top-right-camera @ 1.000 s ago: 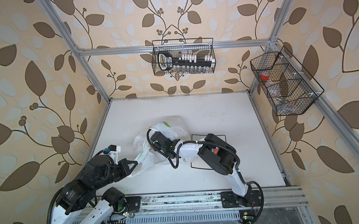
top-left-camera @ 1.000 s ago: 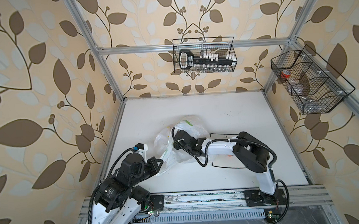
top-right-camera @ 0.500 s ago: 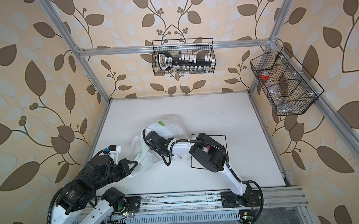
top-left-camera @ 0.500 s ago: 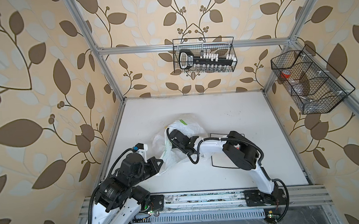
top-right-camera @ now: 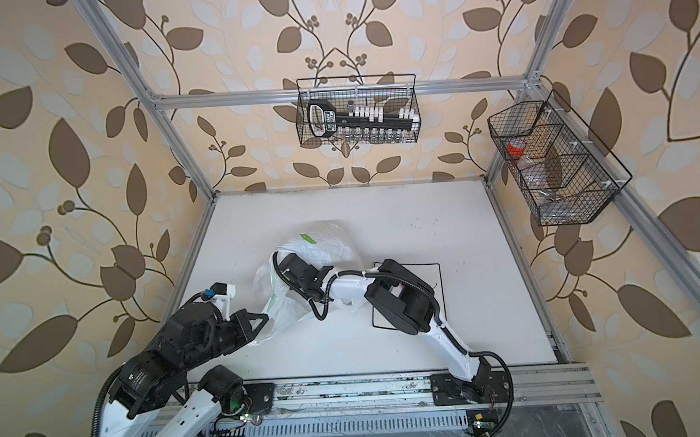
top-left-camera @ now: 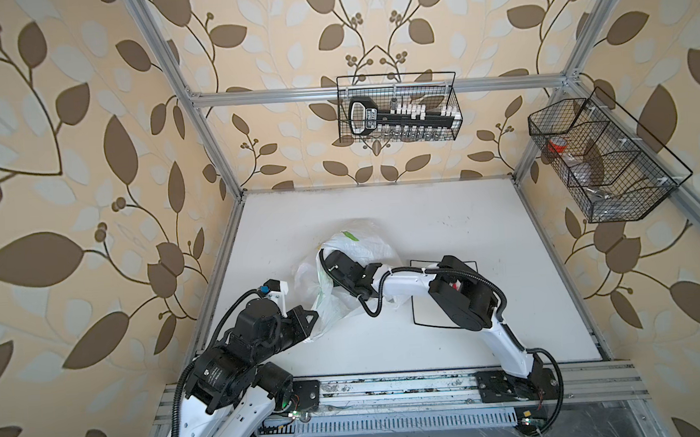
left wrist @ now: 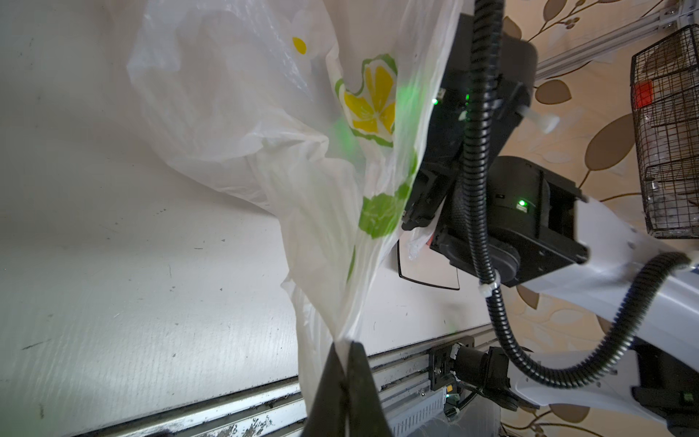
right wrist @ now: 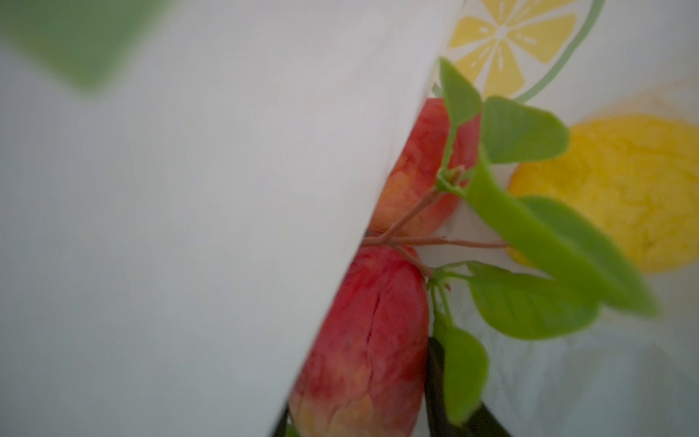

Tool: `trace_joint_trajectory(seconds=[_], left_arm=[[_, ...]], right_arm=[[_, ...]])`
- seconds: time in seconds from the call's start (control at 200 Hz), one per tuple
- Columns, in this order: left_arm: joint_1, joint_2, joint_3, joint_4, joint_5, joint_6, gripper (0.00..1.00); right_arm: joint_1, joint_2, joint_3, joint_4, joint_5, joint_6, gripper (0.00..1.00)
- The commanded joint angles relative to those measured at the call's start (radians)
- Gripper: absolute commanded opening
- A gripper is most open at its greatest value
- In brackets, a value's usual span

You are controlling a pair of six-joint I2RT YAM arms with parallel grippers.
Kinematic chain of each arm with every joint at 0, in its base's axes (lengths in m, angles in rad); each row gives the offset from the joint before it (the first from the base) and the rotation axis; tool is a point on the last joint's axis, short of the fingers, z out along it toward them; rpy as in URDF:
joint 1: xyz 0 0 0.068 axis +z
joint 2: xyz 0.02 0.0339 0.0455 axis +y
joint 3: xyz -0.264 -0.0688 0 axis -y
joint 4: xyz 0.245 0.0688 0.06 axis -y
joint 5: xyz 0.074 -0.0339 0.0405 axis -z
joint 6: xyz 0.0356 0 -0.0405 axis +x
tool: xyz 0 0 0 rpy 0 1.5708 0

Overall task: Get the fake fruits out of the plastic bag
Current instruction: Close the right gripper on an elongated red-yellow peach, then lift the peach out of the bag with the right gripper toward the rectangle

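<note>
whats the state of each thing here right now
plastic bag: crumpled, one edge pinched
left claw: shut on the plastic bag
right claw: inside the bag, grip unclear
red apples: inside the bag
lemon: inside the bag
plate: lying flat, partly hidden

The left gripper (top-right-camera: 264, 316) pinches an edge of the plastic bag (top-right-camera: 324, 240) — the film stretches away from its tips to the right arm (top-right-camera: 350, 288), whose black end lies among the folds. Farther off sits a black-rimmed plate (top-right-camera: 437, 270).
</note>
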Motion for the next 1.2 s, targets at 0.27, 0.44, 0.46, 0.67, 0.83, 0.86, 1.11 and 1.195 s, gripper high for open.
trace_joint_trajectory(seconds=[0.27,0.44,0.46,0.67,0.83,0.86,1.11,1.195], left_arm=[[-0.009,-0.005,-0.024,0.009,-0.058,-0.048,0.0],[-0.009,-0.008,-0.033,0.01,-0.069,-0.055,0.0],[-0.01,-0.008,-0.036,0.009,-0.072,-0.055,0.0],[-0.01,-0.015,-0.036,0.001,-0.083,-0.053,0.0],[-0.009,-0.02,-0.036,0.004,-0.084,-0.054,0.0],[-0.01,-0.02,-0.036,0.004,-0.085,-0.055,0.0],[-0.01,-0.02,-0.031,0.011,-0.088,-0.053,0.0],[-0.01,-0.02,-0.033,0.014,-0.091,-0.052,0.0]], right_arm=[[-0.002,-0.134,-0.125,-0.017,-0.011,-0.069,0.34],[-0.003,-0.225,-0.192,0.024,-0.026,-0.104,0.34],[-0.002,-0.232,-0.201,0.03,-0.034,-0.111,0.34],[-0.003,-0.329,-0.322,0.114,-0.105,-0.203,0.33],[-0.001,-0.405,-0.399,0.139,-0.189,-0.285,0.33],[-0.002,-0.42,-0.413,0.139,-0.203,-0.299,0.33],[0.002,-0.538,-0.523,0.15,-0.306,-0.39,0.33],[0.001,-0.56,-0.54,0.125,-0.291,-0.411,0.33]])
